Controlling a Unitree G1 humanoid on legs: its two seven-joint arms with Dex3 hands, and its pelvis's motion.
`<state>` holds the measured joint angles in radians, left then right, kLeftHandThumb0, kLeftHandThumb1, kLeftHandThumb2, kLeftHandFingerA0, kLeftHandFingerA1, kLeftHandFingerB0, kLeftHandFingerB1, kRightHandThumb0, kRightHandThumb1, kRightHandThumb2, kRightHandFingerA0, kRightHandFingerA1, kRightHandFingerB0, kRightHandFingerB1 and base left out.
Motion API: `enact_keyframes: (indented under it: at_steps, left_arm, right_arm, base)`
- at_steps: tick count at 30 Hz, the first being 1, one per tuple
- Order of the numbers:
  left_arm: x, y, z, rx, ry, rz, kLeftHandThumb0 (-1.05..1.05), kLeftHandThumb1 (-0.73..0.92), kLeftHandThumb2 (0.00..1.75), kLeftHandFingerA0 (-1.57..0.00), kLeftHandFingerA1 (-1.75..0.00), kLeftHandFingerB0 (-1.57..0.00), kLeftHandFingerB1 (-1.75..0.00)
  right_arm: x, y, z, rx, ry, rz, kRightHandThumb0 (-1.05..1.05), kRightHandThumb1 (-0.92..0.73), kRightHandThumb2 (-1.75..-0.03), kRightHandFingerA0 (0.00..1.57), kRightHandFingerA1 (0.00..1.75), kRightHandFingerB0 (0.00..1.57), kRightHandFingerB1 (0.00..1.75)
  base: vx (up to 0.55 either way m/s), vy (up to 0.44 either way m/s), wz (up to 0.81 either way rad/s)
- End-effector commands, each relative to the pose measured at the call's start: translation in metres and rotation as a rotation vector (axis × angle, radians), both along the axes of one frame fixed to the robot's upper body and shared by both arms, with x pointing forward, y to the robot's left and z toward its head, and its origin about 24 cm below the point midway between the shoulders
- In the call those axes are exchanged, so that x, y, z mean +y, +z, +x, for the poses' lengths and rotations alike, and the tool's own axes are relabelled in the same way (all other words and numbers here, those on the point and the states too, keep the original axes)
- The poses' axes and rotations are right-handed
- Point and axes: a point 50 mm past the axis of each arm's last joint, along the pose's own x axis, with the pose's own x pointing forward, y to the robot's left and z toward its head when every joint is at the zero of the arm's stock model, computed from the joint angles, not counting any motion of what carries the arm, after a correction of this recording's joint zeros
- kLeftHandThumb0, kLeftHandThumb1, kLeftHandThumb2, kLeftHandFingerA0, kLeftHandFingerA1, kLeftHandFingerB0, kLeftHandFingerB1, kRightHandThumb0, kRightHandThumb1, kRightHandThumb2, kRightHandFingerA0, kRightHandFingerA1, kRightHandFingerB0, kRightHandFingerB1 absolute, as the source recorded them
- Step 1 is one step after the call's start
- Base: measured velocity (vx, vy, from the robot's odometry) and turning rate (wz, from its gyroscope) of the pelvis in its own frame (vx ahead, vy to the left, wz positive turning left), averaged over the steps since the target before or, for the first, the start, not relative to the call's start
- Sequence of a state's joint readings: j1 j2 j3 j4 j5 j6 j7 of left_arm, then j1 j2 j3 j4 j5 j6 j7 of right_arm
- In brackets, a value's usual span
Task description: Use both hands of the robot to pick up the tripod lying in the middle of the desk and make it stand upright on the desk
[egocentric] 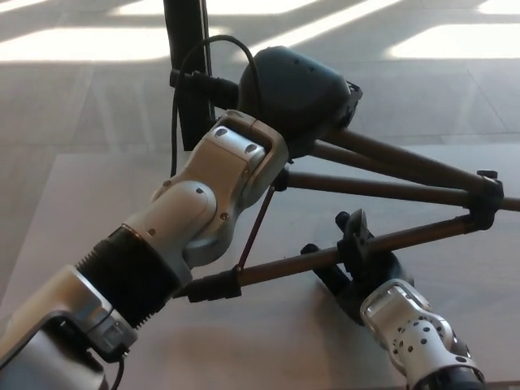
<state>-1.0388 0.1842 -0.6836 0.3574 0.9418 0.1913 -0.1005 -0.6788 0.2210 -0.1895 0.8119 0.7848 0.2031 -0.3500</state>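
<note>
The tripod [382,188] is dark, with its three legs splayed toward the left over the pale desk [73,203]. One leg's foot end is raised at the left, held in my left hand [296,93]. That hand is a black rounded shape closed over the leg; its fingers are out of sight. The lowest leg [284,264] runs from a foot at lower left up to a clamp at the right edge. My right hand [357,264] is wrapped around this leg near its middle, thumb sticking up in front of it. A thin brace [257,227] links the legs.
A black upright post [185,57] stands just behind my left hand at the desk's far edge. Beyond it lies tiled floor with bright sun patches. My left forearm [162,244] crosses the lower left.
</note>
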Motion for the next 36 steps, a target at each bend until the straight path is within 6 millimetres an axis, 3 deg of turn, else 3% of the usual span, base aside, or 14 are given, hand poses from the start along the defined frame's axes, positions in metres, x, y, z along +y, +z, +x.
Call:
enact_keyframes:
  at_steps: [1,3,7,8,14,16,19,21,24,25,27,30,31,36]
  left_arm:
    - [0.008,0.005,-0.002,-0.012,0.018,-0.030,-0.19,0.49,0.56,-0.92,-1.49,-0.82,-0.75]
    - [0.012,0.000,-0.003,-0.004,0.026,-0.026,-0.19,0.49,0.55,-0.93,-1.50,-0.85,-0.74]
    - [0.018,-0.005,-0.004,-0.003,0.042,-0.017,-0.17,0.48,0.54,-0.94,-1.44,-0.85,-0.71]
    - [0.024,-0.006,-0.003,0.025,0.075,-0.040,-0.26,0.44,0.55,-0.93,-1.39,-0.82,-0.65]
    - [0.052,-0.010,0.002,0.095,0.175,-0.172,-0.17,0.51,0.55,-0.86,-1.22,-0.81,-0.71]
    - [0.066,-0.003,0.006,0.063,0.200,-0.228,-0.09,0.50,0.65,-0.80,-1.50,-0.71,-0.95]
    - [0.086,0.017,0.013,0.020,0.254,-0.254,-0.12,0.49,0.64,-0.79,-1.52,-0.76,-0.95]
    - [0.092,0.021,0.015,0.025,0.262,-0.296,-0.09,0.46,0.69,-0.77,-1.55,-0.75,-1.22]
    - [0.103,0.028,0.017,0.005,0.273,-0.342,-0.06,0.44,0.69,-0.84,-1.49,-0.79,-1.06]
    - [0.107,0.032,0.018,-0.005,0.283,-0.339,-0.08,0.44,0.66,-0.80,-1.21,-0.82,-0.88]
    - [0.123,0.047,0.022,-0.027,0.325,-0.321,-0.06,0.46,0.67,-0.79,-1.59,-0.76,-1.22]
    - [0.132,0.054,0.023,-0.042,0.355,-0.295,-0.08,0.47,0.66,-0.81,-1.60,-0.79,-1.10]
    - [0.136,0.060,0.025,-0.053,0.370,-0.314,-0.10,0.49,0.65,-0.80,-1.70,-0.74,-1.41]
    - [0.136,0.060,0.024,-0.057,0.366,-0.352,-0.11,0.49,0.65,-0.82,-1.75,-0.74,-1.34]
  right_arm:
    - [0.049,-0.002,-0.011,0.195,-0.061,-0.083,-0.56,-0.85,-0.71,0.94,1.75,0.68,1.75]
    - [0.041,0.003,-0.007,0.164,-0.070,-0.091,-0.48,-0.74,-0.92,1.20,1.75,0.90,1.75]
    - [0.024,0.009,-0.005,0.088,-0.008,-0.278,-0.41,-0.79,-0.92,1.10,1.75,0.69,1.75]
    - [0.007,0.017,-0.006,-0.068,0.084,-0.516,-0.29,-0.74,-1.08,1.05,1.75,0.60,1.75]
    - [-0.044,0.044,-0.004,-0.249,0.181,-0.878,-0.22,-0.57,-1.22,0.99,1.75,0.69,1.72]
    - [-0.062,0.053,0.002,-0.213,0.198,-0.955,-0.22,-0.57,-1.11,0.88,1.75,0.67,1.38]
    - [-0.076,0.069,0.002,-0.279,0.213,-1.272,-0.24,-0.60,-0.95,0.78,1.47,0.77,1.01]
    - [-0.079,0.073,0.000,-0.304,0.259,-1.295,-0.24,-0.60,-0.96,0.76,1.58,0.78,1.13]
    - [-0.086,0.078,-0.002,-0.350,0.328,-1.401,-0.23,-0.58,-1.05,0.86,1.59,0.84,1.28]
    - [-0.089,0.081,-0.001,-0.360,0.337,-1.420,-0.25,-0.55,-1.08,0.91,1.61,0.88,1.37]
    - [-0.096,0.098,0.002,-0.373,0.341,-1.471,-0.24,-0.52,-1.11,0.95,1.60,0.87,1.38]
    - [-0.098,0.109,0.005,-0.389,0.334,-1.501,-0.23,-0.52,-1.11,0.89,1.61,0.83,1.22]
    - [-0.101,0.120,0.008,-0.416,0.331,-1.534,-0.27,-0.54,-1.02,0.91,1.61,0.85,1.27]
    - [-0.101,0.142,0.012,-0.444,0.314,-1.598,-0.25,-0.52,-1.10,0.87,1.70,0.78,1.40]
  base:
    - [0.00,0.000,0.00]
    - [0.00,0.000,0.00]
    - [0.00,0.000,0.00]
    - [0.00,0.000,0.00]
    - [0.00,0.000,0.00]
    - [0.00,0.000,0.00]
    - [0.00,0.000,0.00]
    - [0.00,0.000,0.00]
    - [0.00,0.000,0.00]
    - [0.00,0.000,0.00]
    - [0.00,0.000,0.00]
    - [0.00,0.000,0.00]
    - [0.00,0.000,0.00]
    - [0.00,0.000,0.00]
